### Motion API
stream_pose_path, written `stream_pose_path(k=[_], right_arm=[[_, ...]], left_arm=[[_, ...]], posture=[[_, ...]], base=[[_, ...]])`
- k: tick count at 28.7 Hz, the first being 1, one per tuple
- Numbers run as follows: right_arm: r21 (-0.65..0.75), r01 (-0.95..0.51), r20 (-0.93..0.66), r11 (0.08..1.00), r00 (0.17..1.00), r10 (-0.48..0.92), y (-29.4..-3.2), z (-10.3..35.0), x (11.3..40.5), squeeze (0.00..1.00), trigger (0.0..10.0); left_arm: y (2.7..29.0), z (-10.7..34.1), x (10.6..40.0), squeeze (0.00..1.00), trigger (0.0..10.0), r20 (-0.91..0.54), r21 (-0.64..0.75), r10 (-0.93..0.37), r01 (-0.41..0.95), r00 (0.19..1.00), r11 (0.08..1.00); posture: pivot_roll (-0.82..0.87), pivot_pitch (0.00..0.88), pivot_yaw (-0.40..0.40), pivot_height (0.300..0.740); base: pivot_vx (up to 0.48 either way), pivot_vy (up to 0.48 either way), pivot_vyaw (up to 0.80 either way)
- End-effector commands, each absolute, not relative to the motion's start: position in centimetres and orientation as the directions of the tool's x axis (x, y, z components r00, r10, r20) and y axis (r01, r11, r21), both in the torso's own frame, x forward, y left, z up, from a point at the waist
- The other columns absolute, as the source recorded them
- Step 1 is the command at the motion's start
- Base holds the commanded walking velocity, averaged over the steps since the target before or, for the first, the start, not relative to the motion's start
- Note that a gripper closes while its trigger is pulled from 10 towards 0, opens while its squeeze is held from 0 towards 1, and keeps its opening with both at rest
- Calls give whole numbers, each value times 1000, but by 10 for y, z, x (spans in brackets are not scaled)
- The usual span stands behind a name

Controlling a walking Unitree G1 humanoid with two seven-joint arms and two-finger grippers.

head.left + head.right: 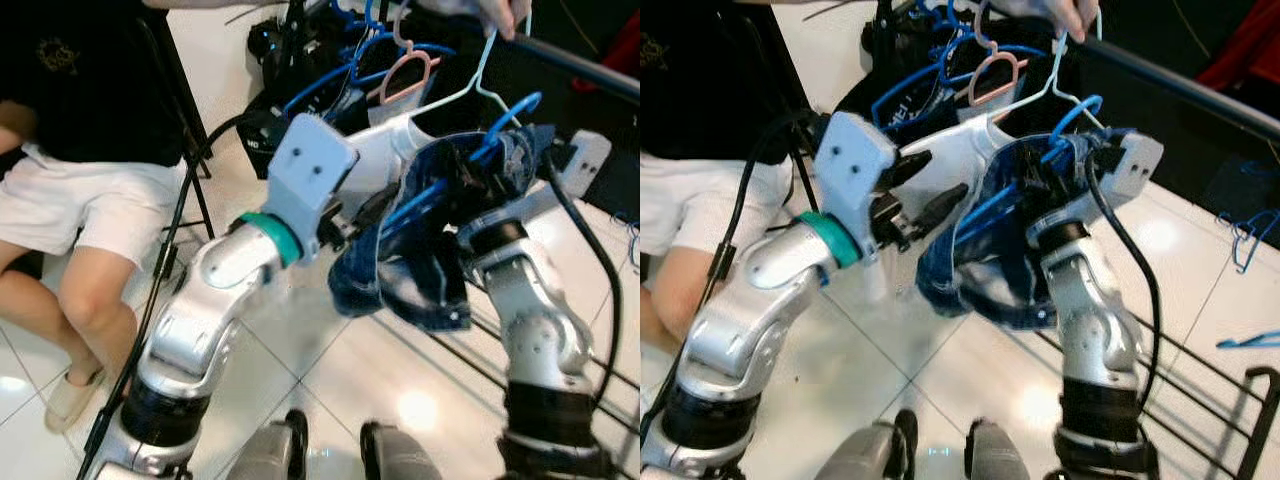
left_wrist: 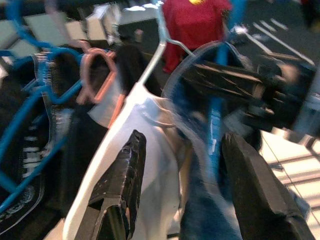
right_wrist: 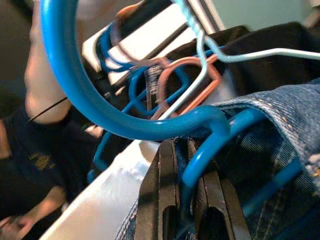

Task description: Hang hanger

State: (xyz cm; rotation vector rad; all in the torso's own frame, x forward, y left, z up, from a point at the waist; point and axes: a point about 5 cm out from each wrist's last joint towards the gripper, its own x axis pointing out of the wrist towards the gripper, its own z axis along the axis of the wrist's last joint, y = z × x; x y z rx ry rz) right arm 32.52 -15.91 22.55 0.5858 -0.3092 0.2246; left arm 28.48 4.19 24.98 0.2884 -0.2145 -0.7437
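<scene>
- The robot's two silver arms are rising from the bottom of the head views, both reaching up toward a crowded dark clothes rail (image 1: 1200,85).
- A seated person (image 1: 80,150) in a black top and white shorts is sitting to the robot's left on the tiled floor (image 1: 330,370); this person's hand (image 1: 1065,15) is holding the hook of a white wire hanger (image 1: 470,90) at the rail.
- A pair of blue jeans (image 1: 410,270) is hanging bunched between the two arms, draped over a blue plastic hanger (image 3: 120,120).
- A white garment (image 2: 150,150) is hanging from the wire hanger, just beside the jeans.
- The right gripper (image 3: 182,200) is holding the blue hanger just below its hook, fingers pinching the hanger's neck, the hook curving free near the rail.
- The left gripper (image 2: 190,190) is pointing at the jeans and white garment, its fingers (image 2: 125,190) spread apart, with cloth between them.
- A pink hanger (image 1: 405,75) and other blue hangers (image 1: 330,85) are hanging further along.
</scene>
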Motion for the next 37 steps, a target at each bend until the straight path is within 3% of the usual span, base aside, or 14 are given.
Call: stream_pose_path(k=[1,7,11,26,27,29,30,33,34,36,37], right_arm=[[500,-294,383,815,919,97,-161,232,325,0,10000],[492,-273,389,826,918,72,-161,237,333,0,10000],[486,-287,423,826,904,65,-161,247,332,0,10000],[474,-330,491,817,869,66,-155,265,327,0,10000],[474,-341,502,812,862,69,-153,269,325,0,10000],[474,-341,502,812,862,69,-153,269,325,0,10000],[476,-351,511,807,857,71,-151,271,323,0,10000],[476,-351,511,807,857,71,-151,271,323,0,10000],[480,-365,522,798,850,74,-147,275,322,0,10000],[480,-365,522,798,850,74,-147,275,322,0,10000],[483,-377,531,790,844,78,-144,278,320,0,10000]], left_arm=[[41,243,285,0,10000,56,348,-690,633,722,691],[46,228,281,0,10000,-95,401,-713,682,695,612],[49,222,280,0,10000,-145,377,-708,700,691,607],[44,220,283,0,10000,-148,376,-703,697,696,610],[46,222,290,0,10000,-120,411,-642,627,757,662],[46,222,290,0,10000,-120,411,-642,627,757,662],[49,224,298,0,10000,-87,448,-566,540,820,713],[49,224,298,0,10000,-87,448,-566,540,820,713],[55,225,305,0,10000,-51,475,-469,434,882,766],[55,225,305,0,10000,-51,475,-469,434,882,766],[60,225,310,0,10000,-21,488,-390,350,921,799]], posture=[[-64,104,112,740],[-53,103,108,740],[-52,105,111,740],[-64,103,118,740],[-65,102,119,740],[-65,102,119,740],[-65,102,119,740],[-65,102,119,740],[-65,103,118,740],[-65,103,118,740],[-65,103,118,740]], base=[[0,0,0],[0,0,0],[0,0,0],[0,0,0],[0,0,0],[0,0,0],[0,0,0],[0,0,0],[0,0,0],[0,0,0],[0,0,0]])
